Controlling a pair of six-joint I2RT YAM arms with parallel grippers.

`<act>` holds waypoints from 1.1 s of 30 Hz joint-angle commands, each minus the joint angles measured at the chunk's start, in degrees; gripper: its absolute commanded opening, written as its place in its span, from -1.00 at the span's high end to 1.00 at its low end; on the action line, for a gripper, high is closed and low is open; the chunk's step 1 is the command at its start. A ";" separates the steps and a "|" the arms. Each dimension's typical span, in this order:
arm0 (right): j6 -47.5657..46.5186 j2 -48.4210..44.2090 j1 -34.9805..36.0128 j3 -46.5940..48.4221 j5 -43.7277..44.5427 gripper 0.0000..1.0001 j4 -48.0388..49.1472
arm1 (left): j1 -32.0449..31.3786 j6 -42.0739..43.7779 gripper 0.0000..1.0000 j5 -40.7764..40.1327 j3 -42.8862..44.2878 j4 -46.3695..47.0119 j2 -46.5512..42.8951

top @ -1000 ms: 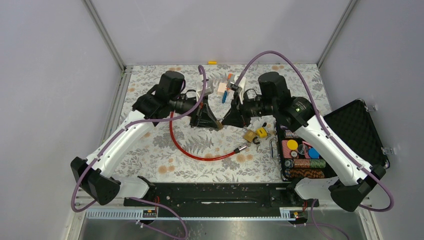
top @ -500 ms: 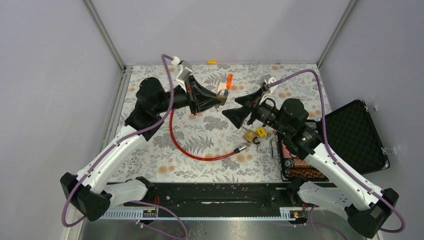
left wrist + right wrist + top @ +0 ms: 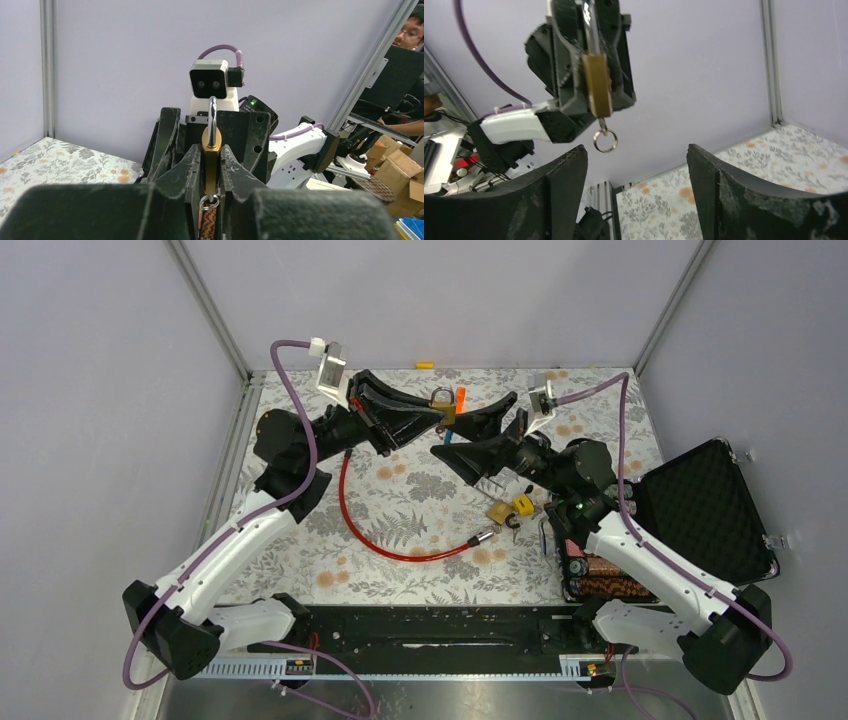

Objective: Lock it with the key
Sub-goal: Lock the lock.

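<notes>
My left gripper (image 3: 438,416) is raised above the far middle of the table and is shut on a brass padlock (image 3: 441,398). In the left wrist view the padlock (image 3: 212,161) sits upright between the fingers with its steel shackle (image 3: 212,117) on top. A key ring (image 3: 209,203) hangs under it. My right gripper (image 3: 445,438) faces it, open and empty. In the right wrist view the padlock (image 3: 596,90) hangs above the open gripper (image 3: 636,150), and the key ring (image 3: 605,141) dangles from the keyhole, above the gap between the fingers.
A second brass padlock (image 3: 498,511) with a yellow piece (image 3: 523,504) lies on the flowered table. A red cable (image 3: 390,545) curves beside it. A black case (image 3: 705,505) with poker chips (image 3: 600,550) stands open at the right. An orange object (image 3: 460,396) lies at the back.
Both wrists have risen from the table and turned to face each other. The left gripper carried the padlock up and toward the back. The right gripper followed it, jaws apart.
</notes>
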 commanded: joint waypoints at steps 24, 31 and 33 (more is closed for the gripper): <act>7.23 2.85 0.20 3.99 -0.92 0.16 10.89 | -1.22 -1.28 1.00 -1.82 -0.03 6.55 0.02; 5.71 2.61 0.24 4.74 -0.23 0.13 8.83 | -1.23 -1.71 1.00 -1.60 0.07 6.78 -0.03; 5.65 2.50 0.23 4.75 -0.39 0.25 8.82 | -1.21 -1.76 1.00 -1.66 0.06 6.85 0.07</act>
